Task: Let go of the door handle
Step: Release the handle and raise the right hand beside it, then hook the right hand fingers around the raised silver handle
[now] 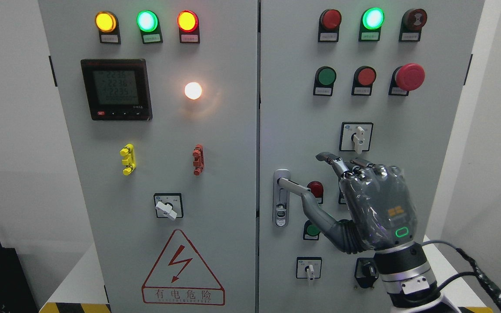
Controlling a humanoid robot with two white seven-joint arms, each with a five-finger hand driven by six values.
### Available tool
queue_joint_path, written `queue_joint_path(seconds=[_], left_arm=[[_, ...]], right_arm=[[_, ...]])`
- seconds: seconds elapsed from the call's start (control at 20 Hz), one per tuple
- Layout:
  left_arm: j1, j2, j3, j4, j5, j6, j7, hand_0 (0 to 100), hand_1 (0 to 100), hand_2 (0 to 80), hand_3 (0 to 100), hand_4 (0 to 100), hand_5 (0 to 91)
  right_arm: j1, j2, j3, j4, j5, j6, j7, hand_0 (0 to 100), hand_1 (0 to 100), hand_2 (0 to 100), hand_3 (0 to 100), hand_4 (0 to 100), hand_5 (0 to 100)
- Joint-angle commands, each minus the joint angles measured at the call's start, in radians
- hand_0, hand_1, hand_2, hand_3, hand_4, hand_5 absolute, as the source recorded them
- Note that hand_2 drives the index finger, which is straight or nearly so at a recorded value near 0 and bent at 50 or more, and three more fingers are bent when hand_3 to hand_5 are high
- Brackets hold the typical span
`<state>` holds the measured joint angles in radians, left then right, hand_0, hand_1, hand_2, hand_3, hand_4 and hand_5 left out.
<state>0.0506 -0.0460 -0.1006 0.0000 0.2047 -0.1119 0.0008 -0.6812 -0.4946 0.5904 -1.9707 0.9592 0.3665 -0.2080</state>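
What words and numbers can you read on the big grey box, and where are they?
"有电危险": under the lightning bolt in the red warning triangle on the left door.
"2236", "2236", "2235", roughly: the meter screen; its bottom row is too blurred.
Small label plates under the lights, buttons and switches: too small to read.
Orange mark on the right hand: not readable.

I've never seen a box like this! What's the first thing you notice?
The glowing lights along the top of the grey cabinet jump out first. Then the red lightning warning triangle at the lower left, and the right robot hand with its thumb at the silver door handle.
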Motion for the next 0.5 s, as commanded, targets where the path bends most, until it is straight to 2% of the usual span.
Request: queue_joint_path(seconds=[0.0, 0.05, 0.15, 0.25, 0.45], left_arm=[[0.000, 0.000, 0.001, -0.031, -0.001, 0.000, 0.001, 12, 39, 0.0, 0, 0, 0.0], [0.000, 0.000, -0.001, -0.031, -0.001, 0.000, 0.001, 12, 39, 0.0, 0, 0, 0.0], [0.000, 0.000, 0.001, -0.031, -0.001, 0.000, 0.001, 12, 39, 0.0, 0, 0, 0.0], [0.000, 0.000, -0.001, -0.031, -0.001, 0.000, 0.001, 12, 39, 0.0, 0, 0, 0.0], [0.000, 0.000, -0.001, -0.031, -0.001, 0.000, 0.001, 12, 39, 0.0, 0, 0, 0.0]], right_arm=[[-0.031, -0.125, 0.141, -0.025, -0.037, 0.000, -0.008, 40, 9, 33, 93, 87, 99], [-0.034, -0.154, 0.143, -0.027, -0.062, -0.004, -0.014, 40, 8, 34, 93, 87, 99], [-0.040, -0.200, 0.143, -0.031, -0.105, -0.008, -0.054, 39, 7, 34, 93, 87, 99], [-0.063, -0.251, 0.149, -0.037, -0.158, -0.008, -0.070, 39, 7, 35, 94, 87, 99], [-0.106, -0.312, 0.186, -0.042, -0.293, -0.046, -0.129, 38, 5, 35, 95, 88, 99]])
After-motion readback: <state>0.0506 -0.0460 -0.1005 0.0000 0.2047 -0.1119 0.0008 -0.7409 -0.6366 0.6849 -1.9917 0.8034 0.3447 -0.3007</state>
